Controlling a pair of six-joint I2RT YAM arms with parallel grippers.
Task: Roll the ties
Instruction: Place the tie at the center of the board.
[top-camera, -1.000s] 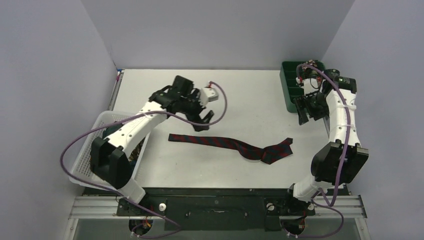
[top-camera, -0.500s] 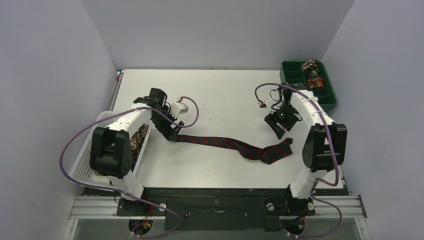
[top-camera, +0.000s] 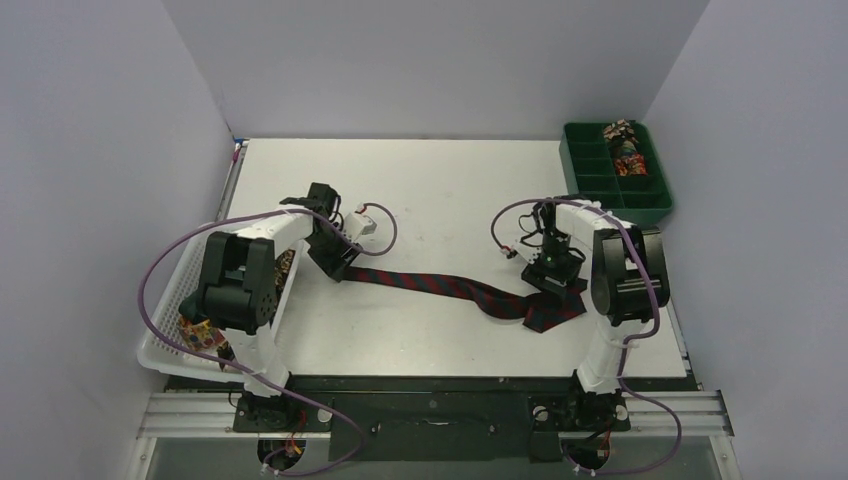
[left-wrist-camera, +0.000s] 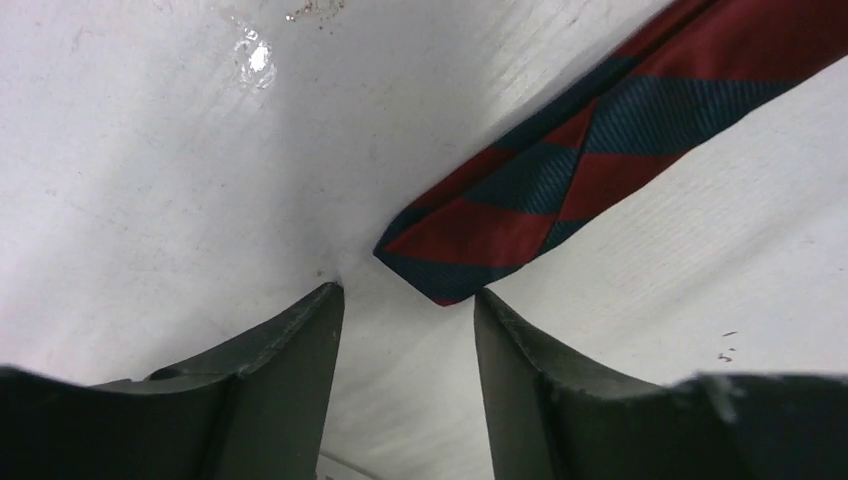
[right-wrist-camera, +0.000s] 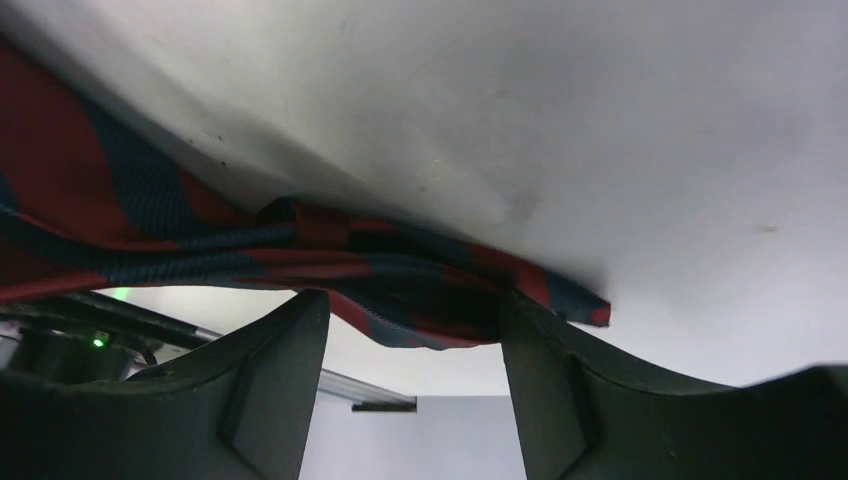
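Left wrist: tie tip (left-wrist-camera: 440, 268) beside claw (left-wrist-camera: 408, 295)

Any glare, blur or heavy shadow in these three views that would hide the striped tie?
Top external: even light, sharp, the striped tie shows clearly. Left wrist: a small glare spot on the table at upper left; tie tip crisp; the left gripper dark and soft-edged. Right wrist: tie folds close, deeply shadowed in the creases; the right gripper nearly black.
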